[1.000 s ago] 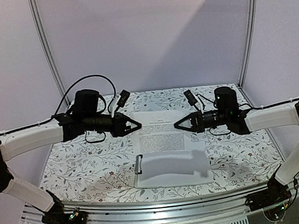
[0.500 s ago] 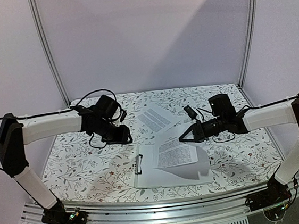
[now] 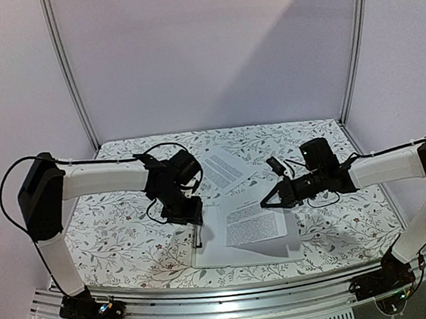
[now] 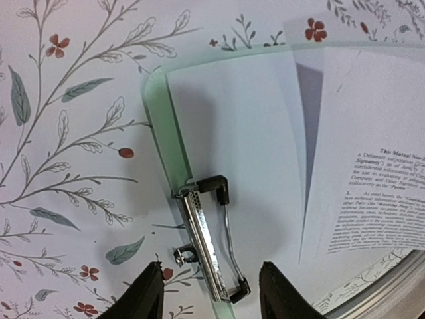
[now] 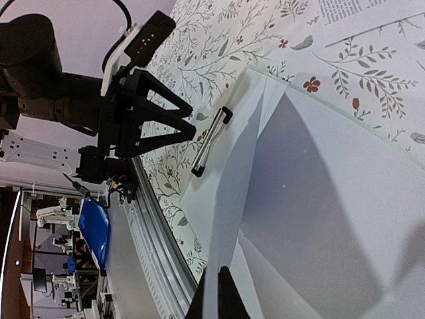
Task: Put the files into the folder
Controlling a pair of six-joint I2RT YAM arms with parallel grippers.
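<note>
A: Our left gripper (image 4: 211, 286) is partly open over the clip (image 4: 206, 239). Our right gripper (image 5: 216, 292) pinches a sheet (image 3: 254, 222) over the folder (image 4: 156, 100).
B: If we squeeze crooked, the clip may slip and push the folder away.

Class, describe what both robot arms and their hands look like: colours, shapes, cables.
The left arm and right arm both have smooth white shells between chunky black joints and a black cylindrical wrist. Thin black cables loop near the wrists. The left hand and right hand are matte black, each with two tapering, wedge-shaped fingers.
</note>
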